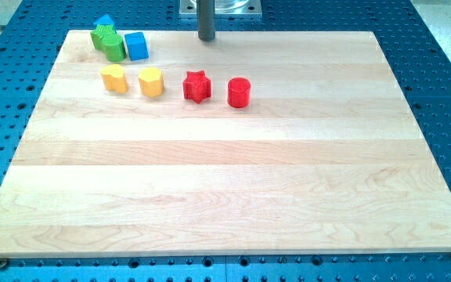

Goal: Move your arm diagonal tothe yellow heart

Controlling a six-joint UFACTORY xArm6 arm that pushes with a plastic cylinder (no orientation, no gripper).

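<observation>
My tip (pixel 207 38) rests at the top edge of the wooden board, near the middle. The yellow heart (pixel 114 78) lies in the upper left part of the board, well to the left of and below my tip. A yellow hexagon (pixel 151 81) sits just right of the heart. A red star (pixel 196 86) and a red cylinder (pixel 239 92) follow further right in the same row. My tip touches no block.
A cluster sits in the board's top left corner: a blue block (pixel 104 21), a green block (pixel 102 37), a green cylinder (pixel 115 48) and a blue cube (pixel 136 45). The wooden board (pixel 225 196) lies on a blue perforated table.
</observation>
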